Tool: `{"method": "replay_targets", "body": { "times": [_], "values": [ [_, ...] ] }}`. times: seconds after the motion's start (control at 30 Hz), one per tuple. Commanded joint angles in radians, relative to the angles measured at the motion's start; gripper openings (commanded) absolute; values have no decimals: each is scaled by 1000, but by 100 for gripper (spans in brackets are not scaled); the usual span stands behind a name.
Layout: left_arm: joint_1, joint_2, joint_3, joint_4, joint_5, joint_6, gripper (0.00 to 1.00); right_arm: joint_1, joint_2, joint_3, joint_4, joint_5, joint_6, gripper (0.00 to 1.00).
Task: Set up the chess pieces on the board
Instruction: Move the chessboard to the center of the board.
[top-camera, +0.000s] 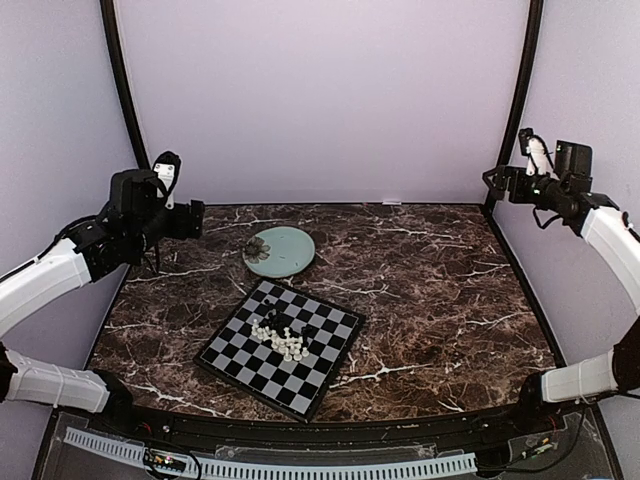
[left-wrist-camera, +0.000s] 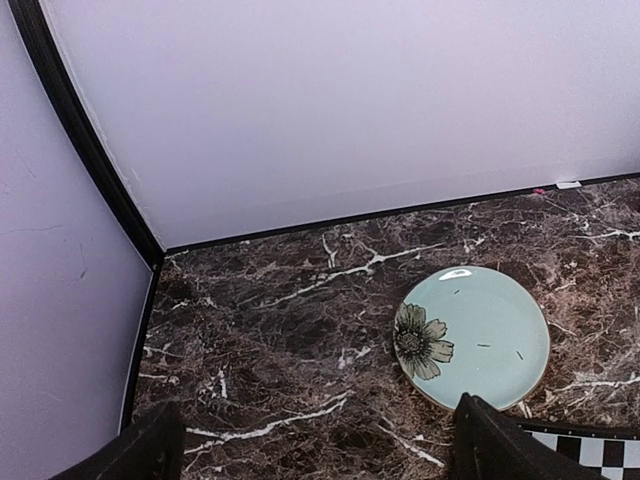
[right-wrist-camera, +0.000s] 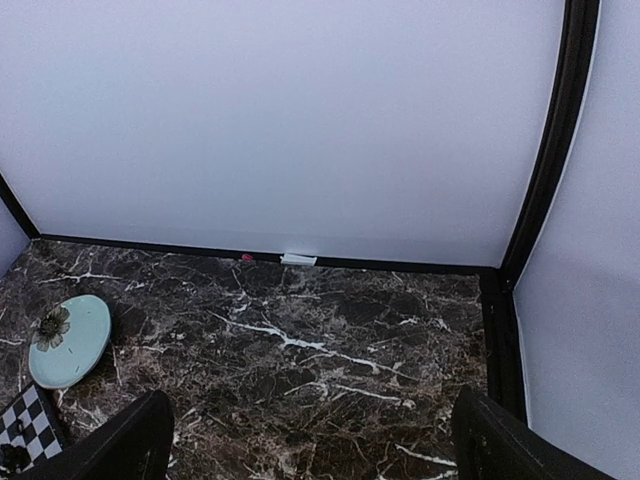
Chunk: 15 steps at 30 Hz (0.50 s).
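Your left claw (left-wrist-camera: 320, 450) and right claw (right-wrist-camera: 310, 440) hang raised, fingers apart, holding nothing; chess pieces (top-camera: 281, 336) lie heaped on the board (top-camera: 237, 362), near the green plate (top-camera: 292, 250).

1. My left gripper (top-camera: 198, 219) and right gripper (top-camera: 491, 181) hang high by the side walls (top-camera: 60, 120), jaws wide.
2. Chess pieces (top-camera: 282, 335) are heaped tight mid-board, with little finger room between them.
3. The board's (top-camera: 240, 368) outer squares are bare.
4. The plate (top-camera: 290, 250) sits just beyond the board's far corner.
5. The table (top-camera: 440, 290) right of the board is open marble.
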Motion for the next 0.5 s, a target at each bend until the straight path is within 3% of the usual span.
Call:
{"method": "replay_targets", "body": {
  "times": [0.0, 0.23, 0.47],
  "values": [
    [78, 11, -15, 51, 109, -16, 95, -1, -8, -83, 60, -2, -62, 99],
    [198, 25, -11, -72, 329, -98, 85, 16, -16, -191, -47, -96, -258, 98],
    [272, -23, -58, -190, 458, -180, 79, 33, -35, -289, -22, -70, -237, 98]
  ]
}}
